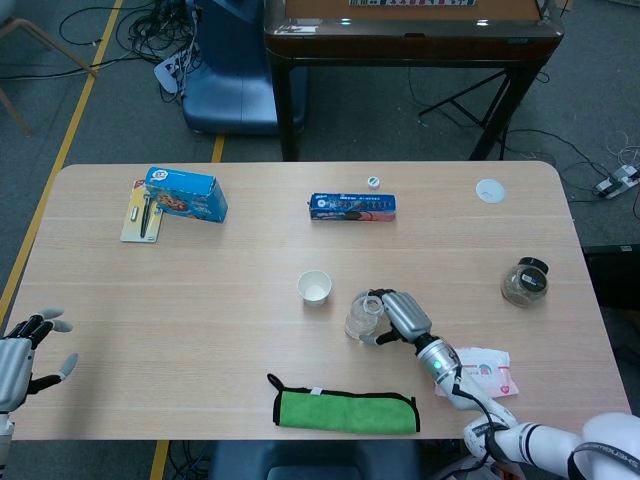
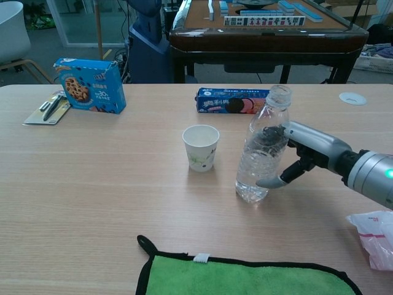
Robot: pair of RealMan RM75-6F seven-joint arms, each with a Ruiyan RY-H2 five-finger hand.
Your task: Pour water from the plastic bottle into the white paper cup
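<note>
A clear, uncapped plastic bottle is held just above the table by my right hand, which grips it around the middle from the right. It leans slightly, its open neck tipped to the right. A white paper cup stands upright a short way to the left of the bottle, and looks empty. My left hand hovers off the table's left front corner, fingers spread and holding nothing; the chest view does not show it.
A green cloth lies at the front edge. A blue biscuit pack lies behind the cup. A blue cookie box and pens are far left. A glass jar and a pink-white packet are right.
</note>
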